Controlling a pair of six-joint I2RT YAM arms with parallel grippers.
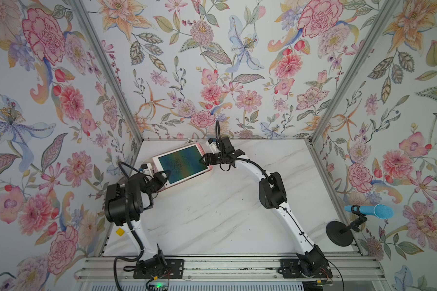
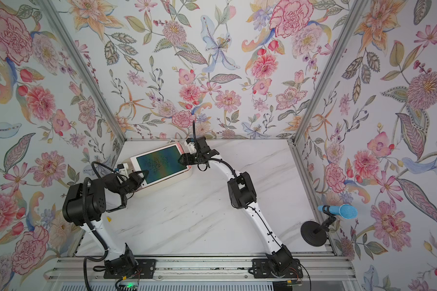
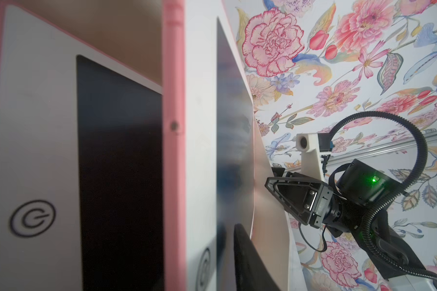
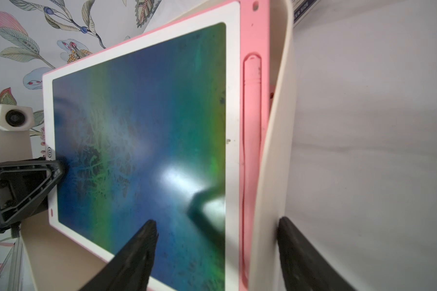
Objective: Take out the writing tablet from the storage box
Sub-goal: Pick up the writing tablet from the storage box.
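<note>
A writing tablet [image 1: 183, 162] with a pink frame, white bezel and blue-green screen is tilted up out of the cream storage box [image 1: 146, 161] at the table's far left. My left gripper [image 1: 167, 173] is closing on its near corner. One finger [image 3: 247, 259] lies on the screen side and the other is hidden behind the tablet. My right gripper [image 4: 217, 226] is open at the tablet's opposite edge. One of its fingers [image 4: 146, 239] is over the screen and the other rests outside the box wall [image 4: 275, 126]. A second tablet [image 3: 36, 151] lies lower in the box.
The box stands in the back left corner, close to the flowered walls. A small card [image 1: 191, 140] lies behind it. A blue microphone [image 1: 368, 211] on a black stand is at the right edge. An aluminium rail [image 1: 225, 264] runs along the front.
</note>
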